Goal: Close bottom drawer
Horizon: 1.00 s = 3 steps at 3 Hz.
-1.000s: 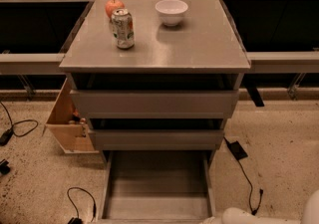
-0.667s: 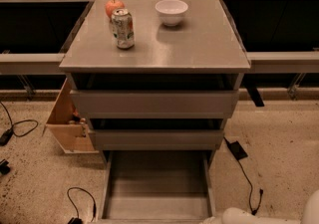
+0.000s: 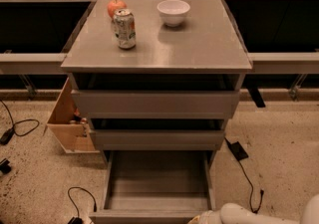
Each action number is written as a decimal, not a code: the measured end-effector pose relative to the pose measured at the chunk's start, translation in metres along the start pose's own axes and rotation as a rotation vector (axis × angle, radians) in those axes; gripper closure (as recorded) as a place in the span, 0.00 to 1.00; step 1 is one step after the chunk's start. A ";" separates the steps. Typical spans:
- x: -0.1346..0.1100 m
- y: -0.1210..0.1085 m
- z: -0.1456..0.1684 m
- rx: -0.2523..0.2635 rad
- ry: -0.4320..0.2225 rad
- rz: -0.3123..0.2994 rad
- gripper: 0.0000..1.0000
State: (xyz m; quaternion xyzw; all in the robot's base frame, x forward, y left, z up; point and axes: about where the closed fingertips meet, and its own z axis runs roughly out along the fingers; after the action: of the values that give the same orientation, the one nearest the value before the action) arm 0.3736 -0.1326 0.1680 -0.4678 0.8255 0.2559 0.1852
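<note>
The bottom drawer [image 3: 157, 183] of the grey cabinet [image 3: 157, 49] is pulled far out toward me, an empty shallow grey tray whose front edge [image 3: 144, 215] lies at the bottom of the view. The two taller drawers above it, upper [image 3: 155, 102] and middle [image 3: 157, 138], stand slightly ajar. A white rounded part of my arm [image 3: 244, 214] shows at the bottom right, close to the drawer's front right corner. The gripper itself is out of view.
On the cabinet top stand a drink can [image 3: 124, 29], a red apple [image 3: 116, 7] and a white bowl [image 3: 173, 12]. A light wooden box [image 3: 70, 118] leans at the cabinet's left. Black cables [image 3: 244, 168] lie on the speckled floor on both sides.
</note>
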 end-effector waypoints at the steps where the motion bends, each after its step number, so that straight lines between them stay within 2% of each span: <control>1: 0.000 0.000 0.000 0.000 0.000 0.000 1.00; 2: -0.012 -0.029 0.006 0.012 -0.025 -0.027 1.00; 3: -0.012 -0.029 0.006 0.012 -0.025 -0.027 1.00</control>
State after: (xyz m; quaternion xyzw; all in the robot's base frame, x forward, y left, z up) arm 0.4051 -0.1334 0.1631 -0.4742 0.8183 0.2543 0.2020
